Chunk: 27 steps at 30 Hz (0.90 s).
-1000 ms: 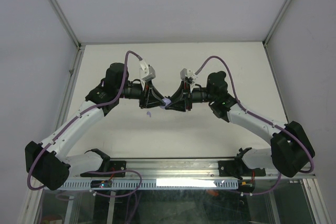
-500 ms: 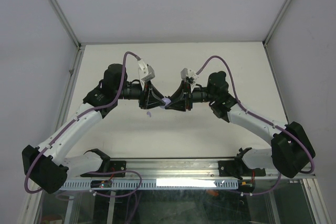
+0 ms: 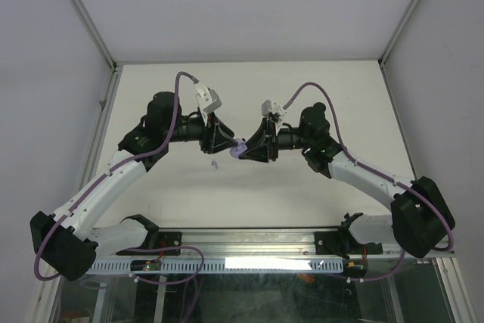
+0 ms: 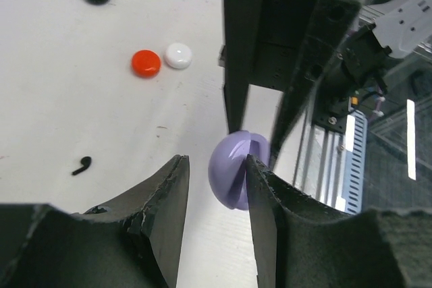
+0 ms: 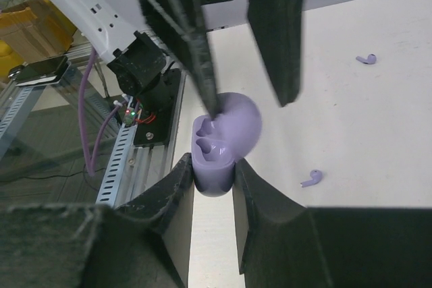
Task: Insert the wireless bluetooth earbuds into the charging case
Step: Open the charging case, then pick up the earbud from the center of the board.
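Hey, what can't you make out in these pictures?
Top view: the lilac case is too small and crowded by the left jaws and right jaws; its inside is unreadable.
Left wrist: only the case's outer shell shows; a left jaw covers its edge.
Right wrist: case's base hidden between the right jaws; a left jaw covers part of the lid.

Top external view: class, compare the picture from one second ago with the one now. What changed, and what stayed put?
The left gripper opened its jaws and stayed at the lilac charging case. The right gripper stayed shut on the case at the same spot, and the loose lilac earbud below the grippers did not move.
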### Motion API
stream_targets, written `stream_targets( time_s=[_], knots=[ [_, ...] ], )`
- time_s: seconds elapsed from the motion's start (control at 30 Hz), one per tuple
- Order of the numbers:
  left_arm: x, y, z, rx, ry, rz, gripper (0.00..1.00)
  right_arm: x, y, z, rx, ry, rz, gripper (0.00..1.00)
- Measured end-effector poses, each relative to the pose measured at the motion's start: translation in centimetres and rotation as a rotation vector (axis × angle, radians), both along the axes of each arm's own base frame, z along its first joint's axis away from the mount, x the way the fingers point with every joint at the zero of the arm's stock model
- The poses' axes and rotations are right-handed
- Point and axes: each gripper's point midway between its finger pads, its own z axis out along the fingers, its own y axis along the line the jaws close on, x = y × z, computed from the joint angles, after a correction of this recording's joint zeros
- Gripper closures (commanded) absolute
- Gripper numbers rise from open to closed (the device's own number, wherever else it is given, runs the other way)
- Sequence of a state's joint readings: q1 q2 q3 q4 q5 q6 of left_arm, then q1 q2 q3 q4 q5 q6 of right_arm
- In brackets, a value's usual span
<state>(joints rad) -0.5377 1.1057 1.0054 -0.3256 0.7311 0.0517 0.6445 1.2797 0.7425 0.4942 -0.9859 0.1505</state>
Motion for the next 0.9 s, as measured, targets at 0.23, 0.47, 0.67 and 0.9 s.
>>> stream_targets(
  time_s=[0.23, 0.47, 0.67, 0.9],
  knots=[
    [1.1, 0.1, 0.4, -0.006, -0.020, 0.054, 0.55, -1.1, -0.3, 0.3, 0.009, -0.011, 0.029, 1.00],
    [1.6, 0.3, 0.4, -0.008, -0.007, 0.095, 0.42, -0.9, -0.5, 0.0, 0.014, -0.047, 0.001, 1.00],
    [2.6, 1.6, 1.4, -0.028, -0.008, 0.237, 0.36, -0.1, -1.2, -2.2, -0.016, -0.077, -0.088, 1.00],
    [3.2, 4.5, 0.9, -0.047, 0.087, 0.479, 0.37, 1.2, -2.7, -3.8, -0.038, -0.141, -0.238, 1.00]
  ],
)
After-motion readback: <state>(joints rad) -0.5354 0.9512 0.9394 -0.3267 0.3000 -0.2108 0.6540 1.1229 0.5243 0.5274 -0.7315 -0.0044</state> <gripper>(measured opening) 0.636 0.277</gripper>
